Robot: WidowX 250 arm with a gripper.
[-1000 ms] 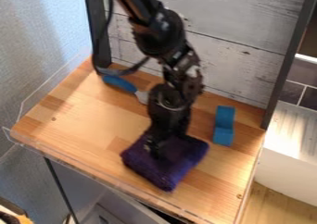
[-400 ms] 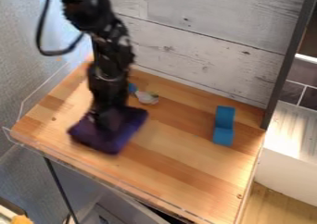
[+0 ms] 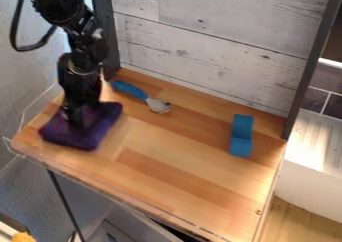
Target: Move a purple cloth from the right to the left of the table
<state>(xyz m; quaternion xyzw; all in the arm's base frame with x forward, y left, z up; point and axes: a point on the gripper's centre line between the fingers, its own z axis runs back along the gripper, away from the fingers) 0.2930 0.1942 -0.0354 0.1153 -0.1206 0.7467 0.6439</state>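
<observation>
The purple cloth (image 3: pixel 90 134) lies folded at the left end of the wooden table (image 3: pixel 180 161), close to its left edge. Directly over the cloth hangs the black gripper (image 3: pixel 77 123), pointing down, with its lower end against the middle of the cloth. The fingertips blend into the dark fabric, so their spacing is hard to make out.
Behind and to the right of the cloth lies a spoon (image 3: pixel 159 105) with a blue handle. A blue block (image 3: pixel 241 136) stands near the table's right side. A pale plank wall (image 3: pixel 214 51) closes off the back, and a clear rim runs along the front and left edges.
Arm and purple cloth have moved together from the middle front of the table to its left end. The spoon's handle, hidden behind the arm half a second ago, shows again.
</observation>
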